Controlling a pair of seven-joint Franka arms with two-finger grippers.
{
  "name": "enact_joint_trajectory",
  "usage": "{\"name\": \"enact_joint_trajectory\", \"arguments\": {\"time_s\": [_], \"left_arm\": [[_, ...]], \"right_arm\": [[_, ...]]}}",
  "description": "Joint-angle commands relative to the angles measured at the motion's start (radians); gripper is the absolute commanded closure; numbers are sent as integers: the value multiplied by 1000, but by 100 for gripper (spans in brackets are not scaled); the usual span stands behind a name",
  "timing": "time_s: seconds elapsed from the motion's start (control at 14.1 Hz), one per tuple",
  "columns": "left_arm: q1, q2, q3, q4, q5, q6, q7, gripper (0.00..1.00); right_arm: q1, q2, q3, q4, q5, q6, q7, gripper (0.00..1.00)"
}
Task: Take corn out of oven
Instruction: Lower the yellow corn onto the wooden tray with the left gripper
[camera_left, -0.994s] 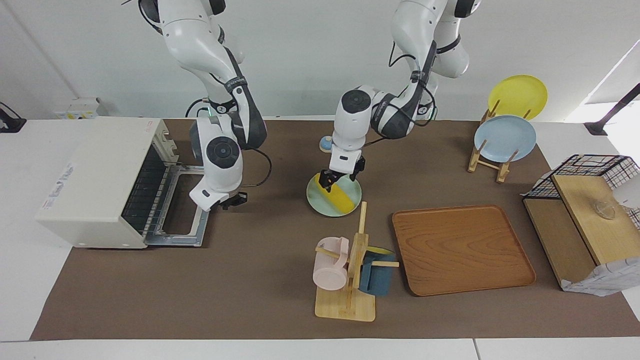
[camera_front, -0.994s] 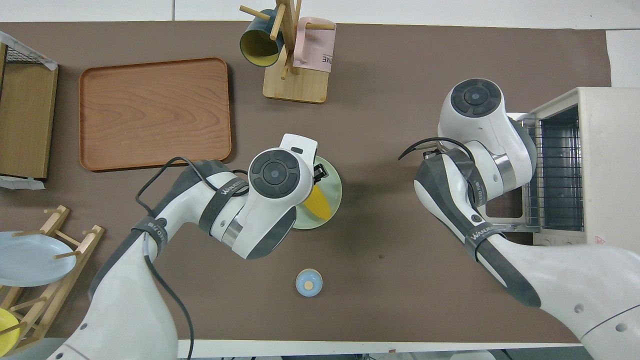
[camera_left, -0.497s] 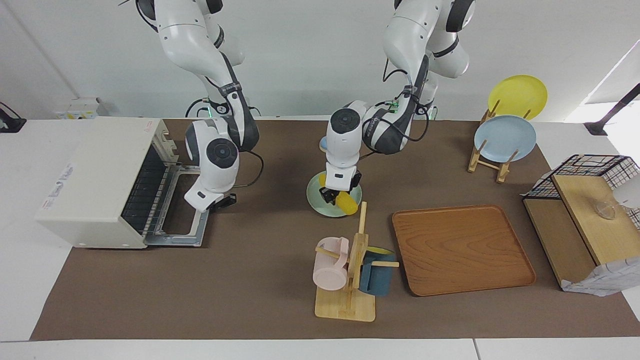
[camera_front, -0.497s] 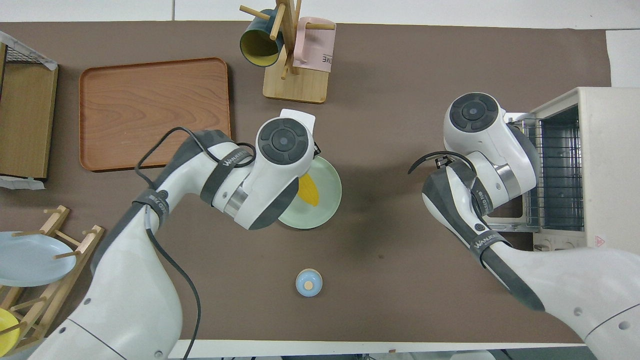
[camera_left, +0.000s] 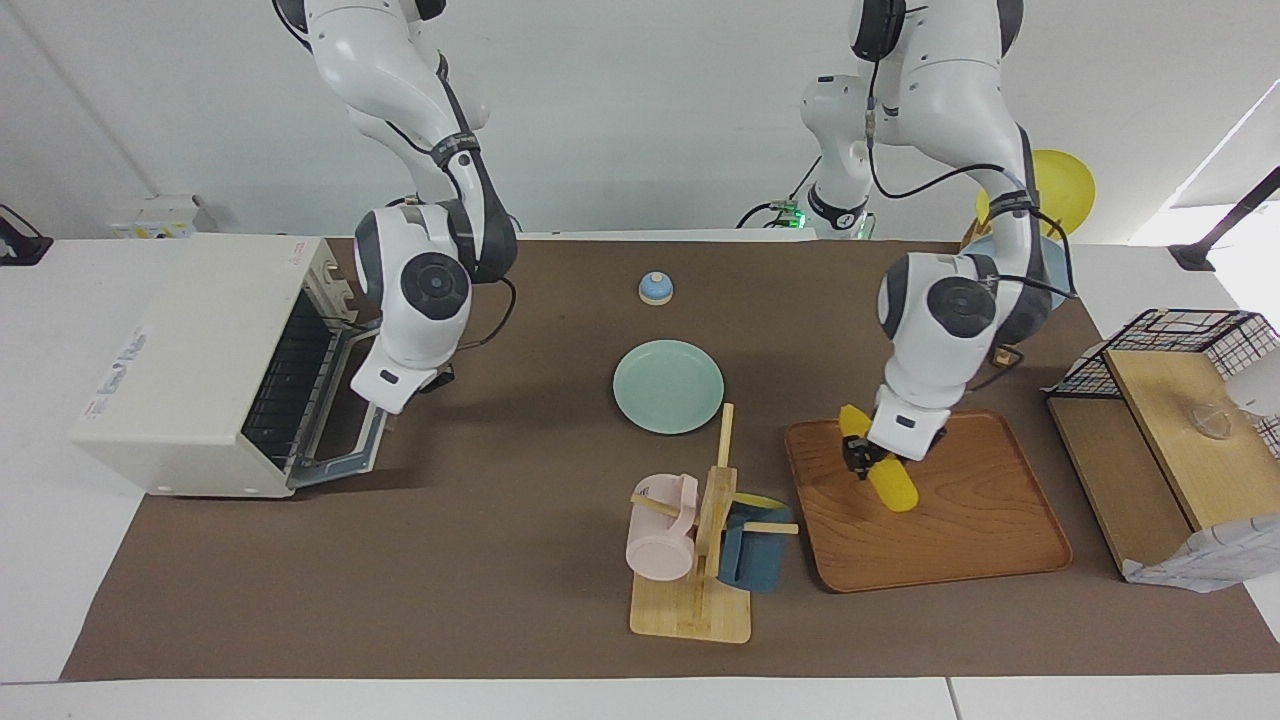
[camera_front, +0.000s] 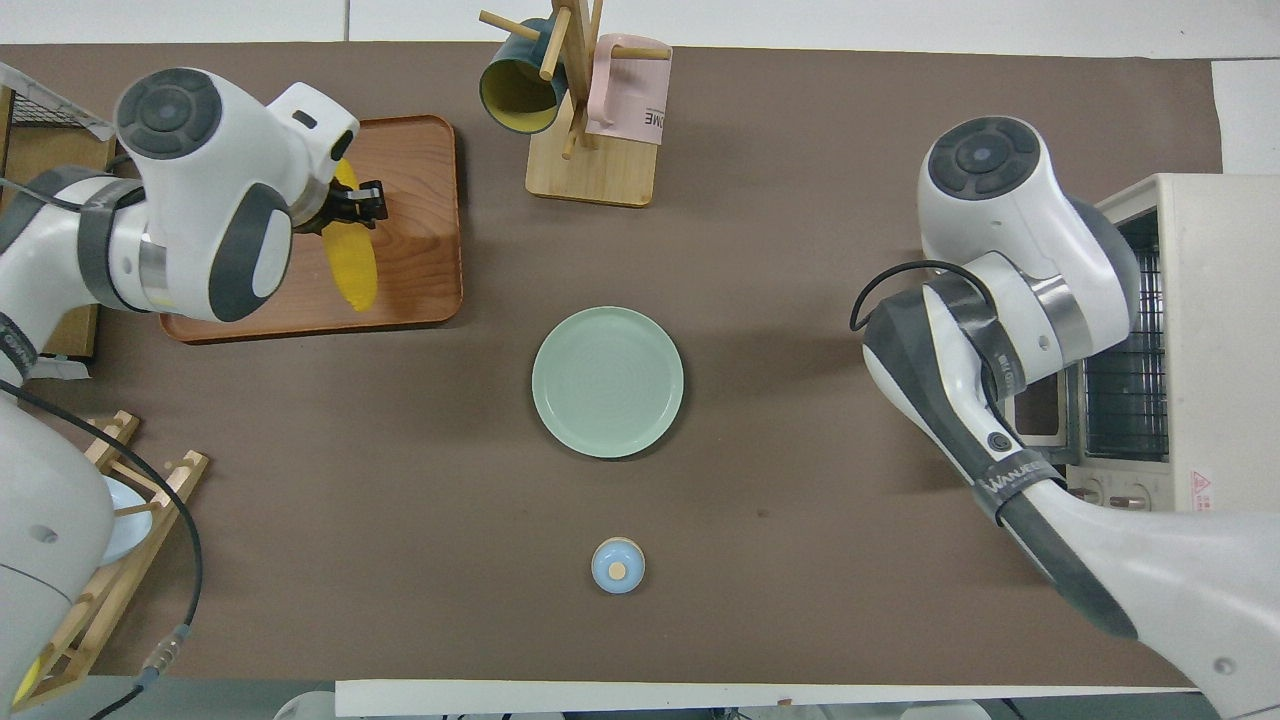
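Most of the job looks done: the corn (camera_left: 878, 471) is out of the oven (camera_left: 190, 360), pinched in the left end effector (camera_left: 860, 463) over the wooden tray (camera_left: 960, 540); setting it down and letting go remain. At the oven's partly raised door (camera_left: 345, 440), the right end effector (camera_left: 425, 384) is pressed together, empty. "WANJEED" marks its arm strap (camera_front: 1010, 481). Beyond the tray, the pink mug (camera_front: 628, 95) reads "ME".

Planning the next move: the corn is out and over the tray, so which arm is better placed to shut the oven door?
Right. The right gripper is at the oven door. The left gripper is shut on the corn over the tray.
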Motion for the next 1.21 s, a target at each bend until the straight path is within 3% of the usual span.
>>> {"name": "enact_joint_trajectory", "arguments": {"time_s": [0.0, 0.28, 0.5, 0.71, 0.78, 0.85, 0.92, 1.14], "left_arm": [[6, -19, -7, -5, -16, -1, 88, 0], [78, -251, -7, 7, -16, -329, 161, 0], [89, -406, -7, 6, -16, -517, 170, 0], [95, -506, -6, 34, -14, -640, 174, 0], [95, -511, -4, 50, -14, -680, 174, 0], [95, -512, -4, 44, -14, -685, 171, 0], [95, -517, -4, 42, -14, -684, 166, 0], [95, -517, -2, 42, -14, -684, 166, 0]], "right_arm": [[-95, -39, -8, -12, -27, -7, -113, 99], [-137, -74, -8, -13, 3, -22, -180, 99], [-154, -112, -6, -7, 23, -63, -212, 89], [-178, -172, -8, -4, 91, -94, -250, 70], [-178, -188, -6, 8, 112, -109, -253, 54], [-180, -197, -8, 45, 164, -126, -253, 18], [-182, -198, -9, 97, 224, -158, -250, 0], [-189, -197, -26, 249, 348, -292, -214, 0]]}}
